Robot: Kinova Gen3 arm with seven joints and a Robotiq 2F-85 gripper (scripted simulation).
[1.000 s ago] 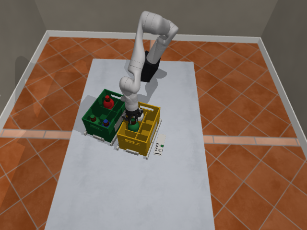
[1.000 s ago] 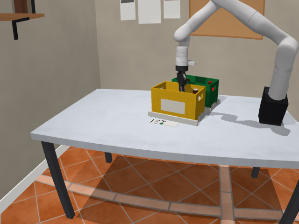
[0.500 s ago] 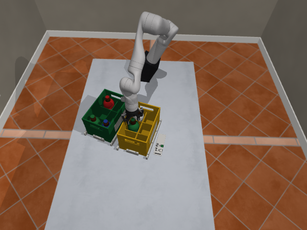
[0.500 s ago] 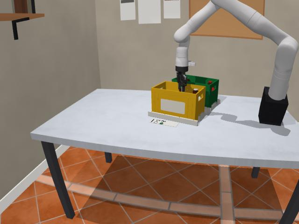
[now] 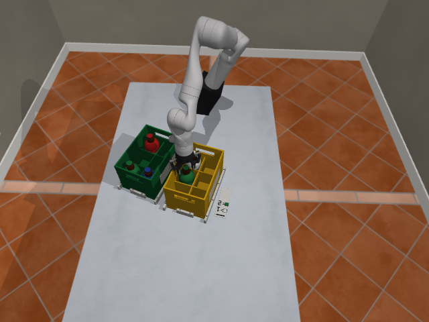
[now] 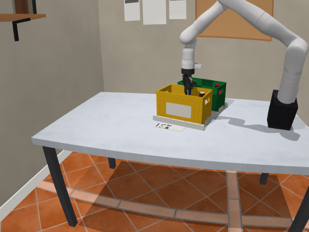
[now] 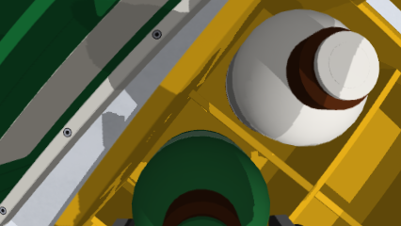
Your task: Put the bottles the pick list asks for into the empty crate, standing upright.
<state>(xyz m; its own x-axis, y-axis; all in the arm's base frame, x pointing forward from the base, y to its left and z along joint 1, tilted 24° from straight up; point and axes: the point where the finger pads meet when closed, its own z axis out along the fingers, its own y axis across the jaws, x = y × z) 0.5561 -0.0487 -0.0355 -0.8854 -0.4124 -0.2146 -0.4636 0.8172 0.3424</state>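
Yellow plastic forms the divided crate [image 5: 183,204] [image 6: 161,107] [image 7: 188,71] that takes the ordered bottles, standing level between the two long edges of the pale grey table [image 5: 179,256] [image 6: 112,129]. Inside it, a round-shouldered bottle with a green label and green cap [image 5: 186,177] [image 7: 202,160] stands upright in one compartment, and a white-labelled bottle with a white cap [image 5: 194,163] [image 6: 202,93] [image 7: 264,94] stands upright in the next one, nearer the table's short edge by the arm. The black two-fingered gripper [image 5: 187,169] [image 6: 189,92] [image 7: 202,223] points down over the green-labelled bottle; its fingers are spread, one on either side of the brown neck and apart from it, holding nothing. Just beside, toward the left long edge in the top view, sits a dark green plastic crate [image 5: 138,187] [image 6: 219,99] [image 7: 19,85], also level. It holds a red bottle [image 5: 151,144] [image 6: 217,85] in the compartment area nearer the arm's edge, with a green-capped bottle [image 5: 131,168] and a blue-capped bottle [image 5: 147,172] at its other end, all upright. Between the yellow crate and the right long edge lies the white paper pick list [image 5: 226,194] [image 6: 175,128]; from its black bar it reads one white, then two green, so one green is still to be added. The arm's black base [image 5: 208,102] [image 6: 282,114] stands near that short edge.
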